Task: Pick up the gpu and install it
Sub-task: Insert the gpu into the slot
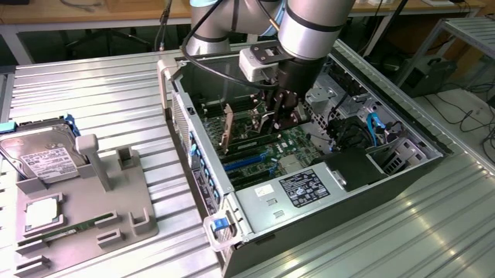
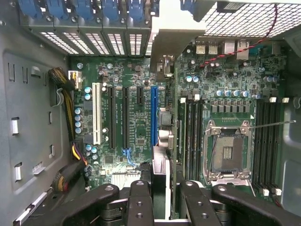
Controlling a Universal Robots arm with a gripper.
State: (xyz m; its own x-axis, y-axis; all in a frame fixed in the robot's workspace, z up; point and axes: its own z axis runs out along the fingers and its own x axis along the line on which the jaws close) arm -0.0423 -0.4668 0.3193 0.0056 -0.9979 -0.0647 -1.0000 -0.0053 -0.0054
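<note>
The gpu point(image 2: 162, 141) is standing edge-on between your gripper's point(image 1: 280, 123) jaws, at centre frame in the exterior view inside the open computer case point(image 1: 232, 200), lining up beside the blue slot point(image 2: 154, 115), so you're carrying it in and seating is not yet showing.

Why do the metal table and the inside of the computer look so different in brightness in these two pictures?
In the exterior view, the ribbed metal table throws back bright streaks of glare, while the open computer case sits darker inside, shaded under the arm. In the wrist view, the circuit board is evenly lit, but the gripper close to the lens looks dark and soft.
</note>
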